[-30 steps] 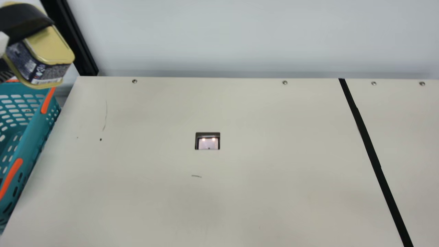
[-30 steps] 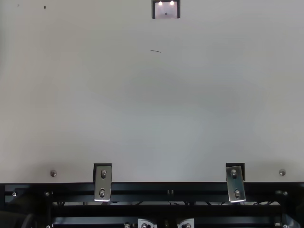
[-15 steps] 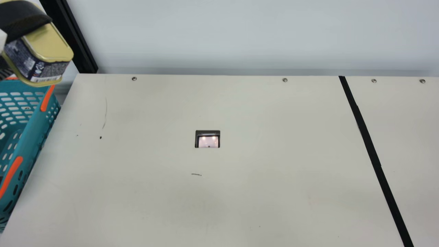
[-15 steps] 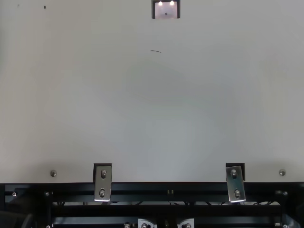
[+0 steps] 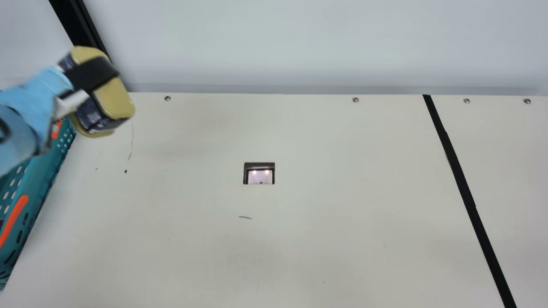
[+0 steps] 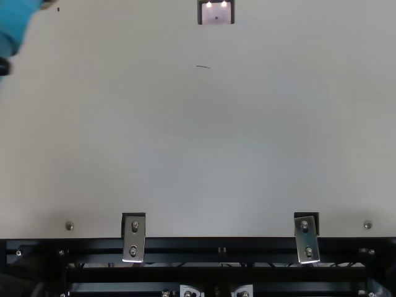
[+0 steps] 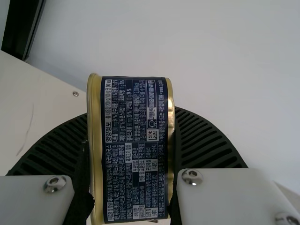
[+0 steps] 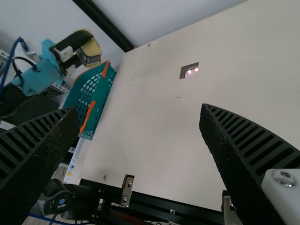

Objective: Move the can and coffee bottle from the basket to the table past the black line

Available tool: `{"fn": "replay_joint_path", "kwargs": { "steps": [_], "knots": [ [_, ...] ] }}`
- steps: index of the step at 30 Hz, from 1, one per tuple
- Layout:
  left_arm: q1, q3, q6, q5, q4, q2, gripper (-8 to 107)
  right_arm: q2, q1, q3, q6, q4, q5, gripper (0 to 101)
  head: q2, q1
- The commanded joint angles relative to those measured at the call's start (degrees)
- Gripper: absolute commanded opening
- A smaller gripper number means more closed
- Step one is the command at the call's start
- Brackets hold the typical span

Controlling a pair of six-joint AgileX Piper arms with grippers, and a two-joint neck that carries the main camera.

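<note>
Can [image 5: 116,99] clamped in left gripper [image 5: 97,81], aloft near teal basket [image 5: 39,179]; right gripper [image 8: 139,110] spread wide; black line [image 5: 459,170] runs across table [image 5: 321,222].

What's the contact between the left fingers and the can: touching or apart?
Touching. The left wrist view shows the left fingers on opposite sides of the can, pressed against its gold ends.

Main view: teal basket [image 5: 40,171] cut off by left edge, partly hidden behind left arm [image 5: 34,98]. Arm, gold-rimmed can [image 5: 114,100] blurred. Black line [image 5: 470,205] cut by bottom edge. Top view: arm cropped at upper left, blurred.
</note>
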Motion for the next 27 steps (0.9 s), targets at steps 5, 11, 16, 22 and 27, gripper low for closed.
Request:
{"fn": "replay_joint_path", "kwargs": {
  "steps": [5, 11, 16, 22, 27],
  "knots": [
    [-7.99, 5.69, 3.49, -14.29, -0.93, 5.44, 10, 0.00, 0.00, 0.00, 0.00, 0.00, 0.00, 101, -0.41, -0.16],
    [-15.09, 7.40, 1.99, -23.10, 1.73, 11.15, 10, 0.00, 0.00, 0.00, 0.00, 0.00, 0.00, 101, -0.41, -0.16],
    [-16.96, 7.05, -1.31, -28.95, 7.65, 17.24, 10, 0.00, 0.00, 0.00, 0.00, 0.00, 0.00, 101, -0.41, -0.16],
    [-16.94, 4.66, -3.70, -33.83, 13.87, 24.71, 10, 0.00, 0.00, 0.00, 0.00, 0.00, 0.00, 101, -0.41, -0.16],
    [-16.84, 1.45, -4.58, -36.27, 17.52, 30.20, 10, 0.00, 0.00, 0.00, 0.00, 0.00, 0.00, 101, -0.41, -0.16]
  ]
}}
